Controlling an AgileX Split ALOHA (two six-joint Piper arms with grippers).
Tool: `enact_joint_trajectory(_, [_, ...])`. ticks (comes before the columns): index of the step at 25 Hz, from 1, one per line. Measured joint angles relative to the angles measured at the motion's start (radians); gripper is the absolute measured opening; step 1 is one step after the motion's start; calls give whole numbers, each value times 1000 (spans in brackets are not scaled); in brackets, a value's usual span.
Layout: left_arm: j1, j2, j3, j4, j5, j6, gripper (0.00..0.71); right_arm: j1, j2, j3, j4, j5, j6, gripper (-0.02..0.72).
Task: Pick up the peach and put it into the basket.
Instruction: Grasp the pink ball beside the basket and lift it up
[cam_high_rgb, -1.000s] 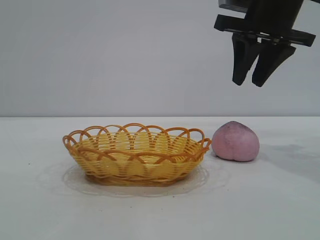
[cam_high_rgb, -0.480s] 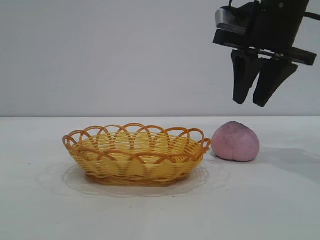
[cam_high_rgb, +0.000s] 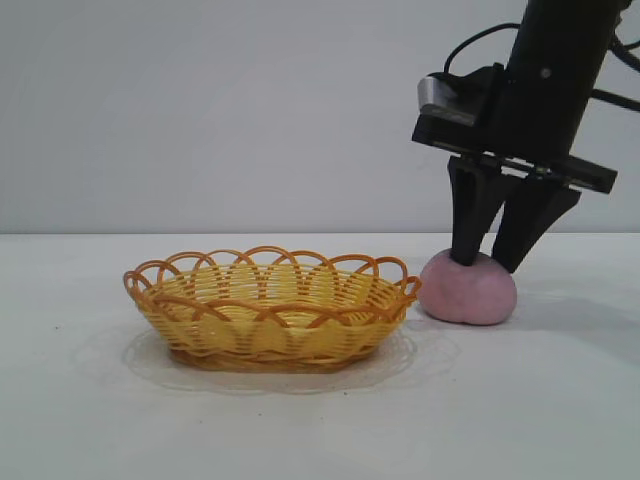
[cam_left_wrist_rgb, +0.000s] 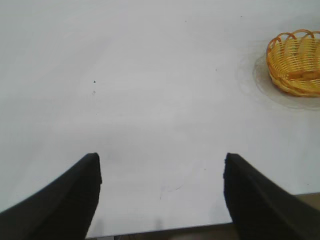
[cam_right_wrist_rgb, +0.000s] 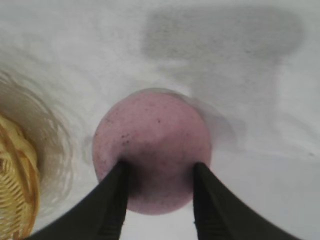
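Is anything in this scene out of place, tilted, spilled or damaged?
Nothing stands out. The basket sits upright and empty on the table. The peach rests whole beside it, not inside. The right claw straddles the peach's top. The left claw is open over bare table.

Pink peach (cam_high_rgb: 466, 292) beside empty yellow wicker basket (cam_high_rgb: 270, 310)
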Motion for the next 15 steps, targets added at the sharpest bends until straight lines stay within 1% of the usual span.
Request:
enact_joint_trajectory(1, [0,0,0,0,0,1,458,0,12,0,7,-9,-15,258])
enact_joint_trajectory(2, [0,0,0,0,0,2,458,0,22,0,16,-13,-31,170])
enact_joint_trajectory(3, [0,0,0,0,0,2,458,0,27,0,20,-18,-47,104])
enact_joint_trajectory(5, [0,0,0,0,0,4,458,0,14,0,26,-24,-64,46])
enact_joint_trajectory(6, [0,0,0,0,0,4,458,0,-8,0,29,-26,-69,0])
enact_joint_trajectory(9, [0,0,0,0,-2,4,458,27,-113,4,33,-35,-96,0])
enact_joint_trajectory(12, [0,0,0,0,-2,8,458,91,-221,4,84,-32,-149,0])
enact_joint_trajectory(14, [0,0,0,0,-2,8,458,148,-253,4,114,-20,-167,0])
enact_joint_trajectory(15, [0,0,0,0,-2,8,458,181,-257,4,120,-13,-172,0])
